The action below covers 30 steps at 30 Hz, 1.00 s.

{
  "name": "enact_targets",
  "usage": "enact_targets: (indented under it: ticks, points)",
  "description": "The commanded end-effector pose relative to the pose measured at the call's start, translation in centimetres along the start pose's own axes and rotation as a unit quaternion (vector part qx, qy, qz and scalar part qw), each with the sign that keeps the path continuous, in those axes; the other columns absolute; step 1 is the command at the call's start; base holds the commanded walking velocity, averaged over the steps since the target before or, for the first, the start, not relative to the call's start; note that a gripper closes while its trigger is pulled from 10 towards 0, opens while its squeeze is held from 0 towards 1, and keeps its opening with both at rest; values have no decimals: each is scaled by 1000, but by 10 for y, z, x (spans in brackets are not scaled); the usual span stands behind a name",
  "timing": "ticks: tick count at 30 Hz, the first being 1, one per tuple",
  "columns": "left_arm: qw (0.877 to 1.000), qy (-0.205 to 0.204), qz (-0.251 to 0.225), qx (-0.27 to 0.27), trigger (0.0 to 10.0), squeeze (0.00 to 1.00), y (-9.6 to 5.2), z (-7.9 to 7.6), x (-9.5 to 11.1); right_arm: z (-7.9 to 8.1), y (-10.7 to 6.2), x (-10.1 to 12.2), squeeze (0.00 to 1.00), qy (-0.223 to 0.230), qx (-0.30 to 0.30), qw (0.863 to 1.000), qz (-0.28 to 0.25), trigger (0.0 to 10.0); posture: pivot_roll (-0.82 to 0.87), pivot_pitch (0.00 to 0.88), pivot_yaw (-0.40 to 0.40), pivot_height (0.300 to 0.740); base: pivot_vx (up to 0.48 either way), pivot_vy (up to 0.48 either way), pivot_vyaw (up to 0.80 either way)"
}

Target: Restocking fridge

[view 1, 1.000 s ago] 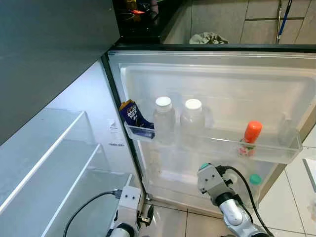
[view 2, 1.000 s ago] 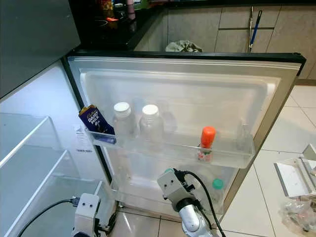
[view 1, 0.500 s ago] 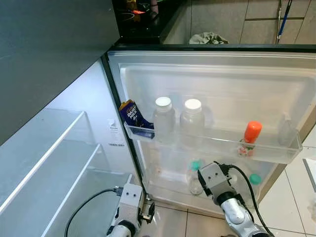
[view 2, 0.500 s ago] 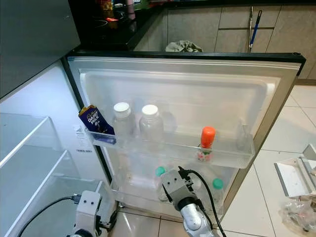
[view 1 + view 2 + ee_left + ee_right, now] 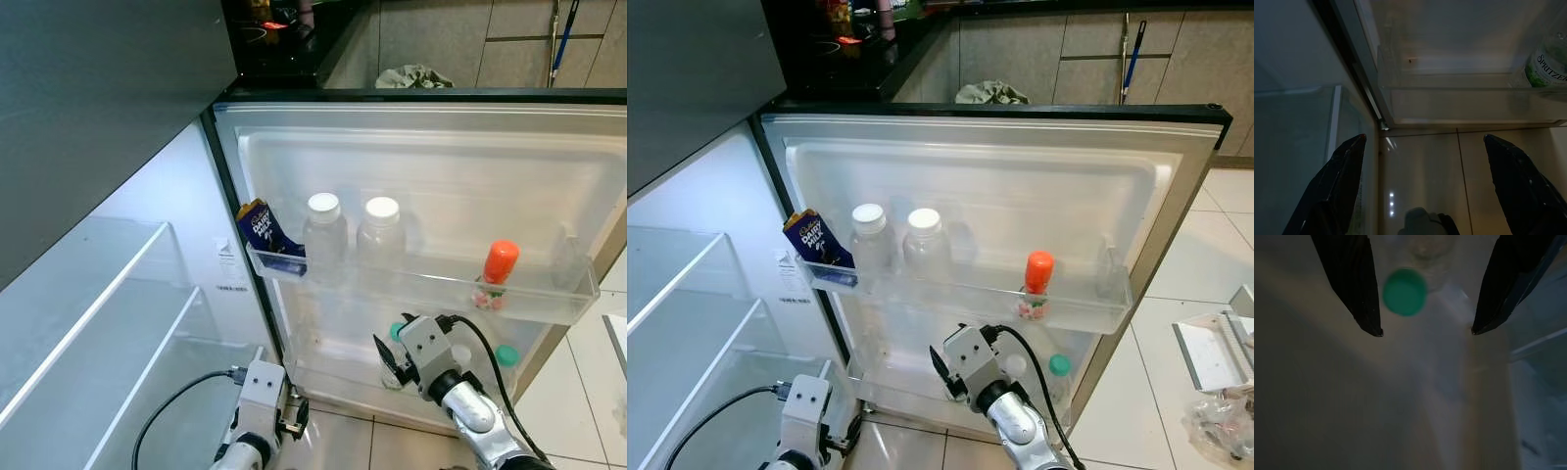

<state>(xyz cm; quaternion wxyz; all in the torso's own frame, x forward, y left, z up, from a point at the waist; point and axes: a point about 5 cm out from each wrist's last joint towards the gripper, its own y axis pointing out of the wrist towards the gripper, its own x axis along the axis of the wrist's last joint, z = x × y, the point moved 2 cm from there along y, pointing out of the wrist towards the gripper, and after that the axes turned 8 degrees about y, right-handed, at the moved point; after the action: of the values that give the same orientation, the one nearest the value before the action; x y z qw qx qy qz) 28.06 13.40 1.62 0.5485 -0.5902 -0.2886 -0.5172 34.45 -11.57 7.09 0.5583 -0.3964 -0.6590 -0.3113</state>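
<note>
Backing off from the green-capped bottle (image 5: pixel 1404 292) it set in the lower door shelf (image 5: pixel 338 377), the right claw (image 5: pixel 387 360) hangs wide open and empty, so that item looks stocked.

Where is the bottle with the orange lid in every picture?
Left eye view: the orange-lid bottle stands in the upper door shelf, towards its right end.
Right eye view: same shelf, right of middle.
Left wrist view: this camera aims lower, at the bottom door shelf.
Right wrist view: this camera aims lower, at a green cap.
Shared landmark: the two white-lid bottles, left of it in both eye views.
</note>
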Motion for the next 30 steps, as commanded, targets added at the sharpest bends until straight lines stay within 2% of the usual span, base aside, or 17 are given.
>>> enact_targets:
  ticks: [1, 2, 3, 6, 7, 8, 10, 11, 12, 13, 16, 17, 19, 20, 25, 30]
  points:
    - [1000, 15, 15, 0, 10000, 0, -2, 5, -8, 6, -6, -11, 0, 36, 38, 998, 32, 10000, 79, 144, 61, 616, 0, 0, 0]
    - [1000, 15, 15, 0, 10000, 0, -2, 5, -8, 6, -6, -11, 0, 36, 38, 998, 32, 10000, 79, 144, 61, 616, 0, 0, 0]
    - [1000, 9, 15, 3, 10000, 0, -1, 6, -8, 9, -13, -21, 0, 95, 90, 988, 83, 10000, 71, 137, 60, 616, 0, 0, 0]
    - [1000, -3, 19, 5, 10000, 0, 0, 7, -10, 10, -23, -29, 0, 101, 118, 981, 114, 10000, 66, 135, 59, 616, 0, 0, 0]
    - [1000, -9, 27, 4, 10000, 0, 0, 7, -13, 8, -30, -32, 0, 80, 118, 983, 112, 10000, 62, 131, 57, 616, 0, 0, 0]
    - [1000, -9, 27, 4, 10000, 0, 0, 7, -13, 8, -30, -32, 0, 80, 118, 983, 112, 10000, 62, 131, 57, 616, 0, 0, 0]
    - [999, -13, 36, 4, 10000, 0, 0, 6, -16, 3, -36, -36, 0, 73, 99, 986, 112, 10000, 58, 127, 54, 616, 0, 0, 0]
    - [999, -16, 40, 6, 10000, 0, 0, 6, -18, -5, -39, -40, 0, 73, 64, 989, 115, 10000, 53, 123, 52, 616, 0, 0, 0]
    - [999, -16, 40, 6, 10000, 0, 0, 6, -18, -5, -39, -40, 0, 73, 64, 989, 115, 10000, 53, 123, 52, 616, 0, 0, 0]
    - [999, -22, 42, 8, 10000, 0, 0, 7, -19, -13, -42, -45, 0, 79, 30, 989, 123, 10000, 45, 121, 53, 616, 0, 0, 0]
    - [998, -28, 47, 10, 10000, 0, 0, 5, -22, -26, -48, -53, 0, 106, -2, 983, 148, 10000, 32, 114, 51, 616, 0, 0, 0]
    - [998, -28, 53, 10, 10000, 0, 0, 4, -25, -28, -49, -53, 0, 133, -14, 980, 146, 10000, 25, 105, 43, 616, 0, 0, 0]
    - [998, -28, 53, 10, 10000, 0, 0, 4, -25, -28, -49, -53, 0, 133, -14, 980, 146, 10000, 25, 105, 43, 616, 0, 0, 0]
    - [998, -28, 57, 12, 10000, 0, 0, 3, -27, -29, -50, -54, 0, 152, -25, 977, 144, 10000, 23, 104, 41, 616, 0, 0, 0]
    - [996, -46, 66, 33, 10000, 0, 2, 6, -31, -23, -54, -61, 0, 179, -60, 971, 147, 10000, 3, 88, 26, 616, 0, 0, 0]
    - [996, -56, 63, 33, 10000, 0, 5, 5, -29, -16, -56, -69, 0, 185, -62, 968, 161, 10000, -4, 83, 21, 616, 0, 0, 0]
